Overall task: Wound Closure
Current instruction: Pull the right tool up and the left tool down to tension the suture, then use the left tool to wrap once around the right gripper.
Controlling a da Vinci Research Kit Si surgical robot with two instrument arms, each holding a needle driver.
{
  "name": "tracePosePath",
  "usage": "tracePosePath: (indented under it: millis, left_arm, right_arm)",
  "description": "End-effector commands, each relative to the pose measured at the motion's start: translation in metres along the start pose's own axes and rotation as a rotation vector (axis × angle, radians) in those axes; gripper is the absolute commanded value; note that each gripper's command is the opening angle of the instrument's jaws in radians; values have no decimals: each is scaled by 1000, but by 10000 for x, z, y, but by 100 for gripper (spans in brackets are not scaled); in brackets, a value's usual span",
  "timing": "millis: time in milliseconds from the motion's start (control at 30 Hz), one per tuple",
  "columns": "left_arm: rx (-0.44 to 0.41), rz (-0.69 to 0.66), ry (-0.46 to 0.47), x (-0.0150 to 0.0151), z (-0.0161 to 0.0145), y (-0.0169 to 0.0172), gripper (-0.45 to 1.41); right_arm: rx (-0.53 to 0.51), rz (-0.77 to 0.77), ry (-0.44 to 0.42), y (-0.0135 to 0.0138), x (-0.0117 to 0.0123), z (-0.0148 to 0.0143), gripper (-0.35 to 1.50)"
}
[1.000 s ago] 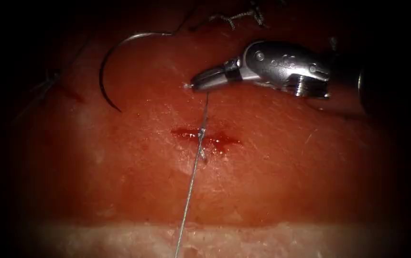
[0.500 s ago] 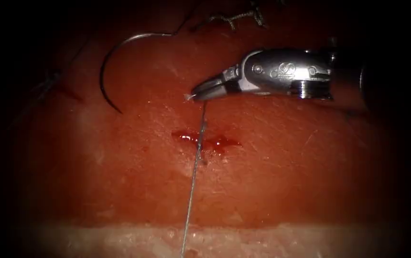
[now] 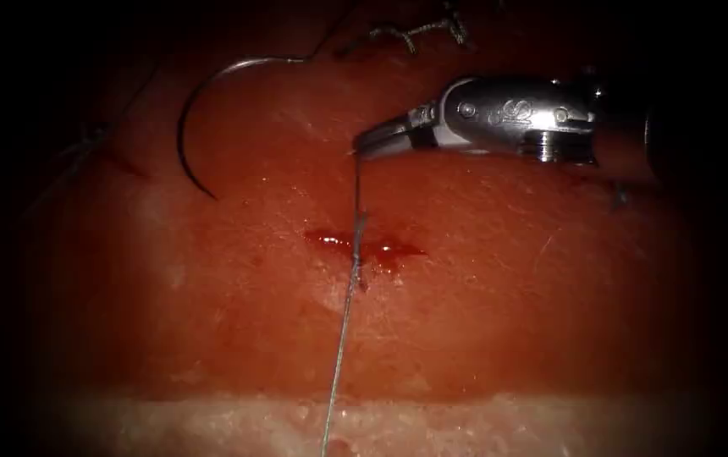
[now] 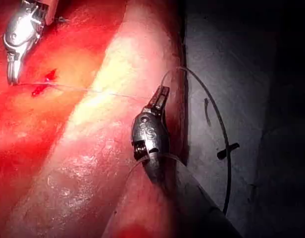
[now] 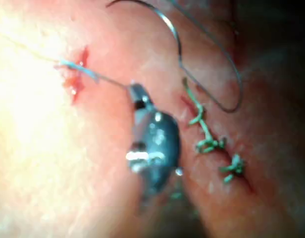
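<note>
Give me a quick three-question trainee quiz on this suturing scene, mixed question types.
1. True or false: the needle is held by the right tool.
2. What do the right tool's shut jaws hold?
   A) the needle
   B) the thread
   C) the tissue
3. Fill in: the thread runs from the right tool down across the ____ to the tissue's near edge.

Key:
1. False. It lies free on the tissue, left of the cut, with no tool on it.
2. B.
3. cut.
</note>
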Motion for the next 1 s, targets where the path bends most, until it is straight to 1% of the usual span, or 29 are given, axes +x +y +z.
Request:
tracePosePath:
  millis: [33,133,200,233,300,367,400,433,500,600,667,700,800,900,1000]
  left_arm:
    - [2,-10,3,-3,4,-2,-45]
    - [9,-5,6,4,3,-9,-45]
    - [10,-3,7,7,2,-13,-45]
    - [10,-4,8,7,3,-14,-45]
    - [13,0,9,9,2,-17,-45]
    - [17,2,11,14,0,-20,-45]
    - [18,11,12,17,-2,-21,-45]
    - [23,17,15,23,-5,-24,-45]
    - [31,30,19,35,-11,-29,-45]
    - [49,60,31,60,-24,-41,-45]
    - [56,79,19,78,-32,-52,-45]
    - [62,90,12,85,-36,-57,-45]
    - [83,136,-34,107,-51,-77,-45]
    - [111,177,-78,129,-73,-97,-45]
    - [145,206,-99,149,-98,-114,-45]
  right_arm:
    - [-7,77,15,4,2,5,-35]
    - [-33,210,65,5,9,-4,-33]
    - [-50,248,87,4,14,-11,15]
    - [-58,262,93,4,17,-16,49]
    - [-87,283,98,5,23,-25,86]
    - [-129,316,107,8,30,-37,116]
    - [-141,326,112,9,33,-43,125]
    - [-156,337,115,10,36,-49,130]
    - [-187,360,112,10,42,-62,133]
    - [-232,387,101,6,47,-78,133]
    - [-269,405,90,0,48,-83,135]
    - [-290,406,87,-4,49,-84,135]
    - [-304,412,80,-15,54,-84,135]
    - [-290,397,82,-24,62,-83,133]
    - [-279,398,86,-30,72,-81,131]
